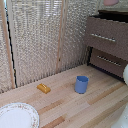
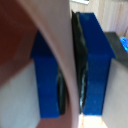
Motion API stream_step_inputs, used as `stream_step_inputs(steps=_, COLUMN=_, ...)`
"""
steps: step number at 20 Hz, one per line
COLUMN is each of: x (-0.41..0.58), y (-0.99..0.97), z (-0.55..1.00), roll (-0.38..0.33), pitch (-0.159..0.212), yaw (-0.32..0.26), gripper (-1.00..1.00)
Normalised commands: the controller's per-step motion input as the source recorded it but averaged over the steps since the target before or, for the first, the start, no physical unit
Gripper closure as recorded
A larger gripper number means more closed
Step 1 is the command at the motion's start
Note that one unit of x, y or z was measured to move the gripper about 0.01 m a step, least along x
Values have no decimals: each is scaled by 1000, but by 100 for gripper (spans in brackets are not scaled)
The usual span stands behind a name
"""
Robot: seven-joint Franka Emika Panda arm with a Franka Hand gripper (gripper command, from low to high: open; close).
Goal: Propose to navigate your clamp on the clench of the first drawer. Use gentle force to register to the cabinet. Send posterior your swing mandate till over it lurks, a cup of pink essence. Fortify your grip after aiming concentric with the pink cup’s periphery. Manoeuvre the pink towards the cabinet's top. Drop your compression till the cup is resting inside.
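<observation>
In the exterior view, the cabinet (image 1: 107, 42) stands at the exterior view's right. The pink cup (image 1: 111, 2) shows only as a pale pink sliver at the very top edge, right over the cabinet's open first drawer. The hand itself is out of frame here. I cannot tell from this view whether the cup's base touches the drawer's floor or hangs just above it. The first drawer (image 1: 107, 34) and its silver handle (image 1: 103, 37) lie below the cup. The front stands proud of the lower drawer. A blue mug (image 1: 81, 84), a yellow block (image 1: 44, 88) and a plate (image 1: 17, 116) sit on the wooden surface (image 1: 100, 97), all well apart from the cabinet.

In the wrist view, the hand (image 2: 71, 70) is clamped on the pink cup (image 2: 50, 25). Its blue fingers (image 2: 95, 60) pinch the cup's wall, one inside the rim and one outside, with no gap showing at either pad.

The step in hand looks like setting the cup down at the cabinet. To do it well, I would keep the pinch firm and the cup upright. Lower it straight and slowly until the base is borne from below, well in from the edge. Only then ease the fingers apart, and lift straight up so the inner finger clears the rim without tipping the cup.
</observation>
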Motion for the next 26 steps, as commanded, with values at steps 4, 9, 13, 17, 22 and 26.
stream_step_inputs(steps=4, x=0, y=-544, z=-290, roll=59, pitch=67, yaw=14, gripper=100)
stream_step_inputs(steps=9, x=-9, y=-822, z=169, roll=86, pitch=123, yaw=45, gripper=100)
stream_step_inputs(steps=13, x=-22, y=-442, z=107, roll=92, pitch=35, yaw=38, gripper=100)
stream_step_inputs(steps=17, x=14, y=-21, z=80, roll=7, pitch=-9, yaw=0, gripper=-100)
stream_step_inputs(steps=22, x=211, y=-63, z=908, roll=20, pitch=-18, yaw=37, gripper=-100)
stream_step_inputs(steps=26, x=152, y=-47, z=907, roll=34, pitch=-2, yaw=47, gripper=-100)
